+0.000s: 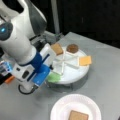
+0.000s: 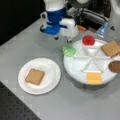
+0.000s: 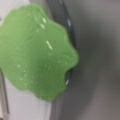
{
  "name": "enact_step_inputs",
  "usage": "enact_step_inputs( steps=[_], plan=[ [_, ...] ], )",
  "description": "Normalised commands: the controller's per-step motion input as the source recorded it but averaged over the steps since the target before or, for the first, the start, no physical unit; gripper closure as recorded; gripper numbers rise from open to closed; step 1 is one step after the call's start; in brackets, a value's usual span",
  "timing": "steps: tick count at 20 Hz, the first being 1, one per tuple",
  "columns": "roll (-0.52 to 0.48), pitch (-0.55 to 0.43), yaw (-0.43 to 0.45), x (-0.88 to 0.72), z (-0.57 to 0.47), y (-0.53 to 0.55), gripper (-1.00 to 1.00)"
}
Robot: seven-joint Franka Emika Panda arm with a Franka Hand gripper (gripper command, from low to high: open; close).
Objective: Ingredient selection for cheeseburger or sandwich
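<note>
The jaws themselves show below the blue-and-white gripper (image 2: 65, 35) body in a front view, fully open, and the gripper hangs just above the lettuce leaf (image 2: 69, 50). The leaf lies in a compartment of the divided white tray (image 2: 75, 68), overhanging its rim, as the wrist view shows (image 3: 37, 52). It appears to rest free, with nothing seen gripping it.

Other compartments hold a red tomato slice (image 2: 88, 40), a toast square (image 2: 110, 48), a brown patty (image 2: 115, 66) and a yellow cheese square (image 2: 94, 78); in a front view the same toast (image 1: 57, 48), patty (image 1: 72, 48) and cheese (image 1: 85, 60) appear.

Apart from the tray, toward a front view's left, a white plate (image 2: 51, 75) on the grey desk (image 2: 30, 42) carries a single toast slice (image 2: 34, 76): the sandwich stands at its base layer only.

Judged from this, the step in hand is picking up the lettuce. A grasp would call for jaws spread wider than the thin leaf's edge, best taken at the part overhanging the rim, where a finger can pass beneath it.
</note>
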Motion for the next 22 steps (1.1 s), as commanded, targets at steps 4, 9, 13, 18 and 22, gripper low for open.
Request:
enact_step_inputs(
  steps=[4,9,13,18,22],
  plan=[
    [0.614,0.113,0.058,0.29,0.01,-0.31,-1.00],
    [0.500,0.069,0.135,0.29,-0.02,-0.30,-1.00],
    [0.451,0.022,0.133,0.28,-0.05,-0.27,-1.00],
    [0.374,0.019,0.090,0.26,-0.06,-0.23,-1.00],
    [0.301,0.039,0.092,0.22,-0.06,-0.19,-1.00]
  ],
)
